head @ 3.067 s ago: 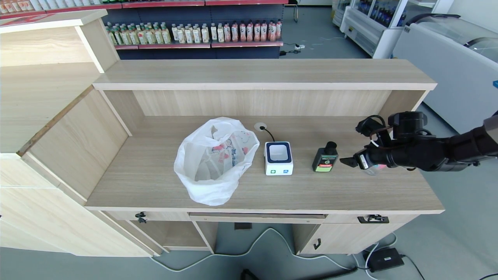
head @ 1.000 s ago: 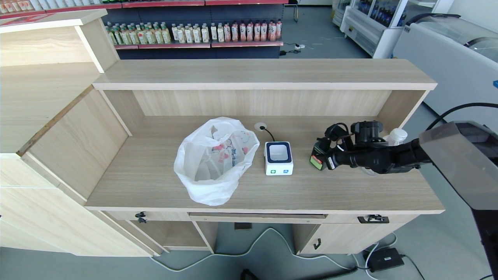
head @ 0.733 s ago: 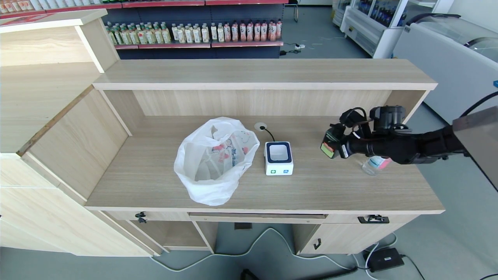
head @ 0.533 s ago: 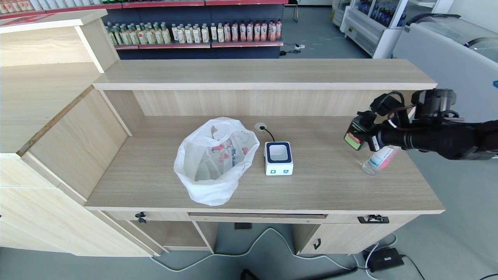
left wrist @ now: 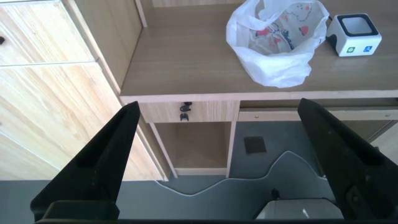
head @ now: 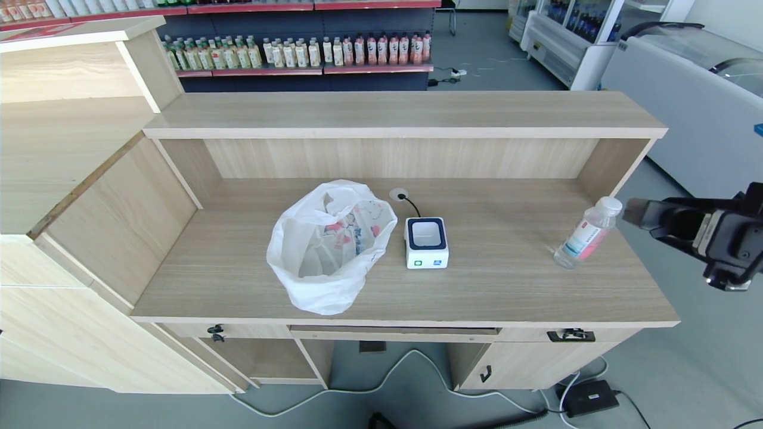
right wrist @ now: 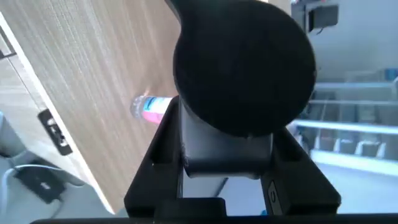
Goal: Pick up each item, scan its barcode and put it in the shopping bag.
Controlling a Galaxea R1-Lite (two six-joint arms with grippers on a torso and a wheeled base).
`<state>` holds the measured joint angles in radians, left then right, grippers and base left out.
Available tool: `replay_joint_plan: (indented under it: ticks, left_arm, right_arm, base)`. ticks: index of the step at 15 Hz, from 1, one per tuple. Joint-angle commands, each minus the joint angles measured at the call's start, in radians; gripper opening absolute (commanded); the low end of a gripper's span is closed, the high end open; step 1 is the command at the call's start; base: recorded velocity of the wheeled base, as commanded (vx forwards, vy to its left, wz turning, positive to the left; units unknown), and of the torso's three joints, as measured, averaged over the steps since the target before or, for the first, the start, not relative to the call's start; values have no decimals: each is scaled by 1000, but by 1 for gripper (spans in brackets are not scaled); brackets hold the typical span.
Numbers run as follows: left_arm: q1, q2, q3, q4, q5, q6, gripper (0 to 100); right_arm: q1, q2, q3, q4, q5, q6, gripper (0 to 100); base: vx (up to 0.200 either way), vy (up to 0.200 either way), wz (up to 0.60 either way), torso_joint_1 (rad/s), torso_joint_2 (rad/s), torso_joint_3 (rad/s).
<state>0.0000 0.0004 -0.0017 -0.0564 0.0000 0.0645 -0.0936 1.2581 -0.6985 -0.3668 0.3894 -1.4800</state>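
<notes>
Right claw (right wrist: pixel 227 146) is clamped on the dark bottle (right wrist: pixel 242 62), and we've swung it out past the right end of the counter (head: pixel 506 292). Half a second ago it hung over the clear bottle (head: pixel 587 233), which now stands alone at that end. Left claw (left wrist: pixel 217 155) hangs spread wide above the counter front. We judge the pick done and the scan due: next we carry the barcode over the scanner (head: pixel 427 242), mid-counter, just right of the shopping bag (head: pixel 331 244).
</notes>
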Motion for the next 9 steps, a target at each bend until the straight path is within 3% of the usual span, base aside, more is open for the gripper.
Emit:
replay_joint_plan:
  ticks: [1, 6, 9]
  left_arm:
    - [0, 0, 0, 0, 0, 0, 100]
    - [0, 0, 0, 0, 0, 0, 100]
    - [0, 0, 0, 0, 0, 0, 100]
  right_arm:
    - [175, -163, 24, -9, 43, -286, 0]
    - [574, -221, 20, -126, 46, -959, 0]
    - [716, -244, 16, -124, 48, -1198, 0]
  base:
    - [0, 0, 0, 0, 0, 0]
    - [0, 0, 0, 0, 0, 0]
    - [0, 0, 0, 0, 0, 0]
